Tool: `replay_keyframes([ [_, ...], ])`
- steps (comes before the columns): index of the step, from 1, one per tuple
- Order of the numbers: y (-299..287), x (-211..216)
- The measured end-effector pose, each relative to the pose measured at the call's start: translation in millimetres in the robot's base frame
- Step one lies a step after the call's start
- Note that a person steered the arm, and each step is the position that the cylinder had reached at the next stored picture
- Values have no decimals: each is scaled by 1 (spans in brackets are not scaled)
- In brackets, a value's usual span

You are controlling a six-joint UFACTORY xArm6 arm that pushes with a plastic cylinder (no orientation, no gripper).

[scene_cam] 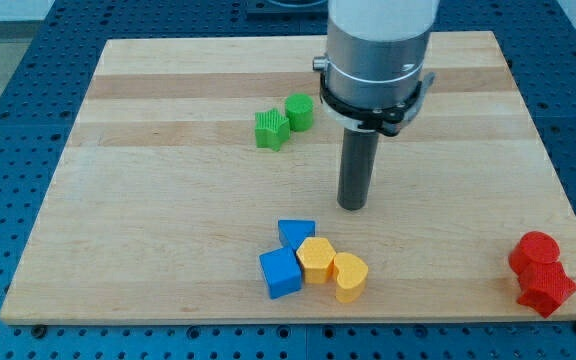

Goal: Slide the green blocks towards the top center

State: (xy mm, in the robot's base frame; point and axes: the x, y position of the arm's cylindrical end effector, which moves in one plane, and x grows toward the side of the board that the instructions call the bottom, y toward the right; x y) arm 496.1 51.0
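Two green blocks sit close together above the board's middle: a green star-like block (271, 129) and a green round block (299, 111) just up and right of it. My tip (353, 205) rests on the wooden board (148, 200), below and to the right of both green blocks and apart from them. The rod hangs from the silver arm body (378, 55) at the view's top.
A cluster lies near the bottom centre: a blue triangle-like block (296, 233), a blue cube (280, 272), a yellow hexagon-like block (317, 259) and a yellow heart-like block (350, 276). Two red blocks (541, 270) sit at the bottom right corner.
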Motion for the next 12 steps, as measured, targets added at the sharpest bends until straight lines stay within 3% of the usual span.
replay_keyframes([
  [6,-26,0],
  [10,-117,0],
  [12,-124,-47],
])
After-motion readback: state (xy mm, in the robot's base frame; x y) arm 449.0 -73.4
